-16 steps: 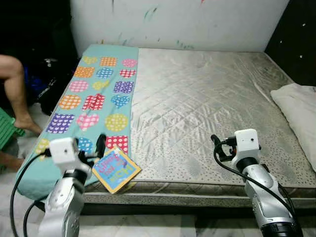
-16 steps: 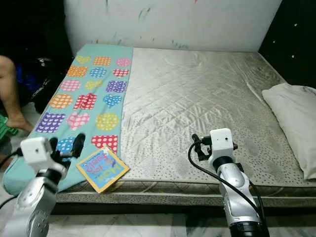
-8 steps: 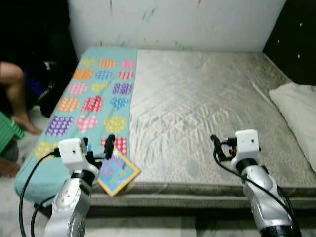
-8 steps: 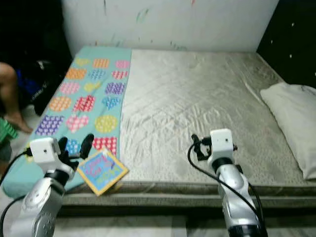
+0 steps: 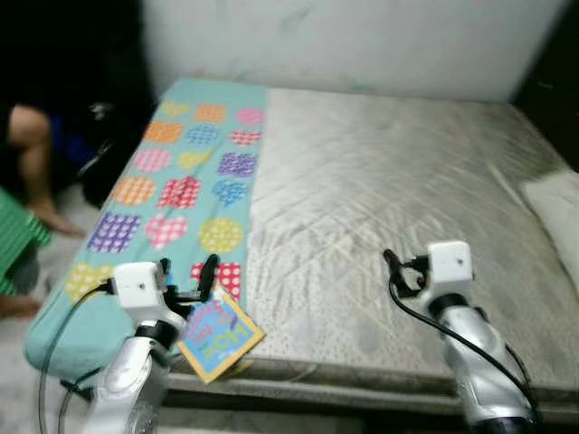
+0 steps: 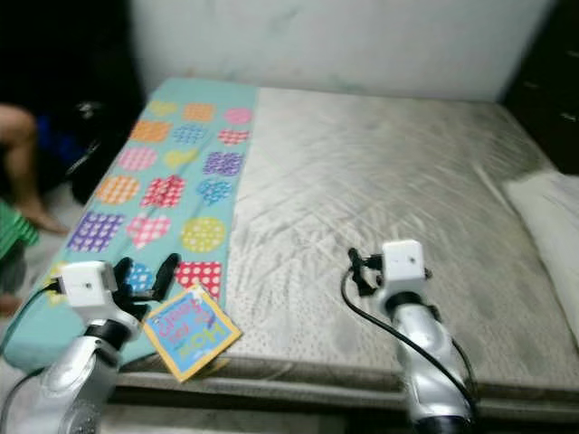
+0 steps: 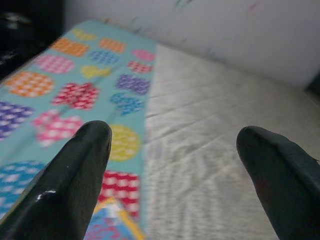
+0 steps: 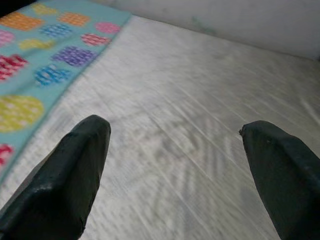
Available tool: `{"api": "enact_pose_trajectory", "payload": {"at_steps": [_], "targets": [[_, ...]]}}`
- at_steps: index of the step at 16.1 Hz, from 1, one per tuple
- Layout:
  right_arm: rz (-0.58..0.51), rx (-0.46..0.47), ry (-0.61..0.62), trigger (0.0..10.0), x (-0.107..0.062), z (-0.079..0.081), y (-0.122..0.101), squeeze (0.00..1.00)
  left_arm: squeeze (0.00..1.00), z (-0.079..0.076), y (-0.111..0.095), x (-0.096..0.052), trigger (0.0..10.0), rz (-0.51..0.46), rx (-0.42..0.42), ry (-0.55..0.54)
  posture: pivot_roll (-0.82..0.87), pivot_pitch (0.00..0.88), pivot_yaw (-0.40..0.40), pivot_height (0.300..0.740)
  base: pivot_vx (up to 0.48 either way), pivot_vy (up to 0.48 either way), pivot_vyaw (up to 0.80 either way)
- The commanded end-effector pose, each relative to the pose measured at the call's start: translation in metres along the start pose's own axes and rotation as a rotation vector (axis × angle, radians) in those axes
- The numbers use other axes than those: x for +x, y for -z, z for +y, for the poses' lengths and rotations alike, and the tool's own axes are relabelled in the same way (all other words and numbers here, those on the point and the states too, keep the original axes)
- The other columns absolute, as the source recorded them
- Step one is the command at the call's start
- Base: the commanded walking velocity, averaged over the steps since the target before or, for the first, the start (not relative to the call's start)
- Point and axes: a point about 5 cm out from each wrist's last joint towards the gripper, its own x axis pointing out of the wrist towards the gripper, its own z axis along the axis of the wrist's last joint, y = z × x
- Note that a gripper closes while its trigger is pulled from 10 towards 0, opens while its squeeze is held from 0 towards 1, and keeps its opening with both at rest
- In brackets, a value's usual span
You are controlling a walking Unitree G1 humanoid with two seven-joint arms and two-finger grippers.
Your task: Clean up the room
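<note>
Person's leg (image 5: 34,167) beside bed (image 5: 380,199)

Left gripper (image 7: 175,170) fingers spread wide, hovering over teal blanket with polka-dot shapes (image 7: 70,95). Grey quilted mattress beside it. Colourful book corner (image 7: 111,225) beneath. White wall (image 7: 200,35) behind.

- Two silver, rounded arm segments are seen at the lower left and lower right of the head views.
- Each wrist is topped by a white, box-shaped housing.
- The left gripper (image 5: 187,275) and right gripper (image 5: 393,264) are each formed of two long black fingers (image 7: 75,175) with rounded, glossy tips.
- Black cables are looped beside both arms.
</note>
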Motion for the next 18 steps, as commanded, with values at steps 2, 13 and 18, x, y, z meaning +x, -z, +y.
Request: {"api": "enact_pose_trajectory", "payload": {"at_steps": [2, 13, 18], "targets": [[0.018, -0.012, 0.038, 10.0, -0.008, -0.012, 0.005, 0.00, 0.00, -0.009, 0.000, 0.002, 10.0, 0.011, -0.004, 0.038, -0.10, 0.000, -0.032, 0.740, 0.465, 0.000, 0.00], [0.070, -0.002, 0.036, 10.0, -0.019, -0.011, 0.015, 0.00, 0.00, -0.008, 0.006, -0.006, 10.0, 0.073, -0.015, -0.006, -0.08, 0.000, -0.036, 0.740, 0.034, 0.000, 0.00], [0.083, 0.003, 0.031, 10.0, -0.020, -0.011, 0.016, 0.00, 0.00, -0.010, 0.007, -0.006, 10.0, 0.078, -0.025, 0.009, -0.09, 0.000, -0.038, 0.740, 0.000, -0.311, 0.00]]}}
